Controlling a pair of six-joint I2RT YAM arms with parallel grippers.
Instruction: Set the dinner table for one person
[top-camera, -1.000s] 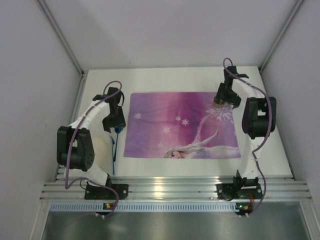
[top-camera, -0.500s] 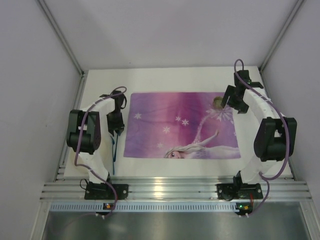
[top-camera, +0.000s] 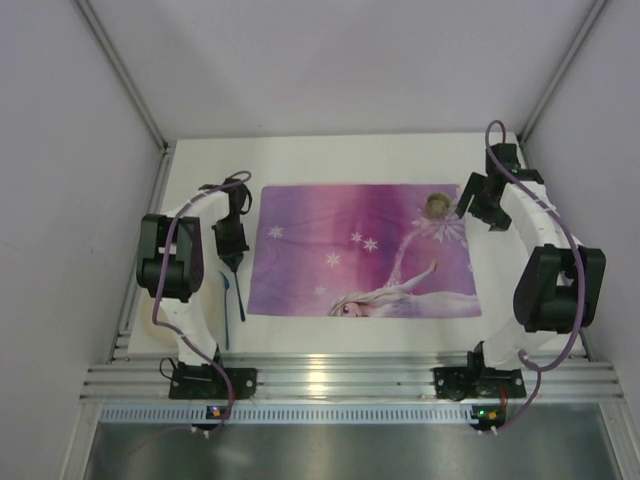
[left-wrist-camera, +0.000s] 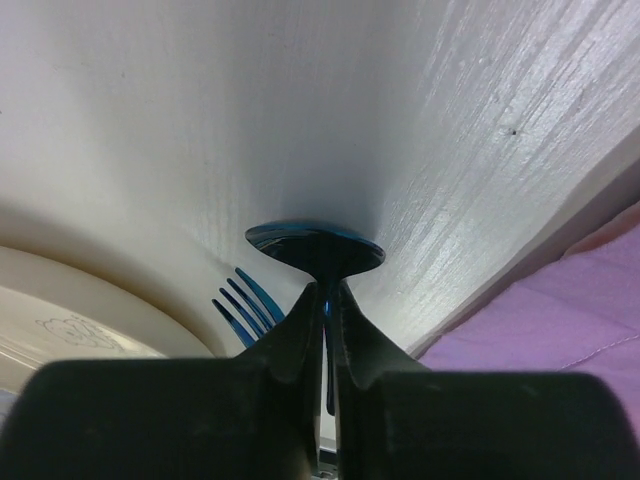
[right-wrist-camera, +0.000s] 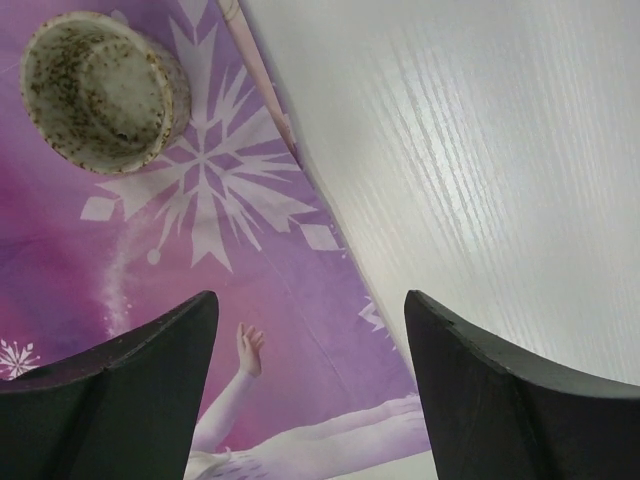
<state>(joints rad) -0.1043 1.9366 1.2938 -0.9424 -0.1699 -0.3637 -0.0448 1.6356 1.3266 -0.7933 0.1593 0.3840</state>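
On the white dinner table (top-camera: 350, 160) lies a purple placemat (top-camera: 360, 250). My left gripper (left-wrist-camera: 327, 295) is shut on the neck of a blue spoon (left-wrist-camera: 315, 247), whose bowl sticks out past the fingertips, just above the table. In the top view the left gripper (top-camera: 232, 260) is just left of the placemat's left edge. A blue fork (left-wrist-camera: 245, 305) lies beside the spoon, against a cream plate (left-wrist-camera: 80, 310). A speckled cup (right-wrist-camera: 100, 90) stands upright on the placemat's far right corner. My right gripper (right-wrist-camera: 310, 300) is open and holds nothing, to the right of the cup (top-camera: 436, 204).
Grey walls close in the table on the left, back and right. A ribbed aluminium rail (top-camera: 340, 380) runs along the near edge, with both arm bases on it. The left arm's elbow (top-camera: 170, 260) hangs over the plate.
The left jaws have shut on the spoon. The right gripper has moved right, away from the cup, which stays on the placemat.
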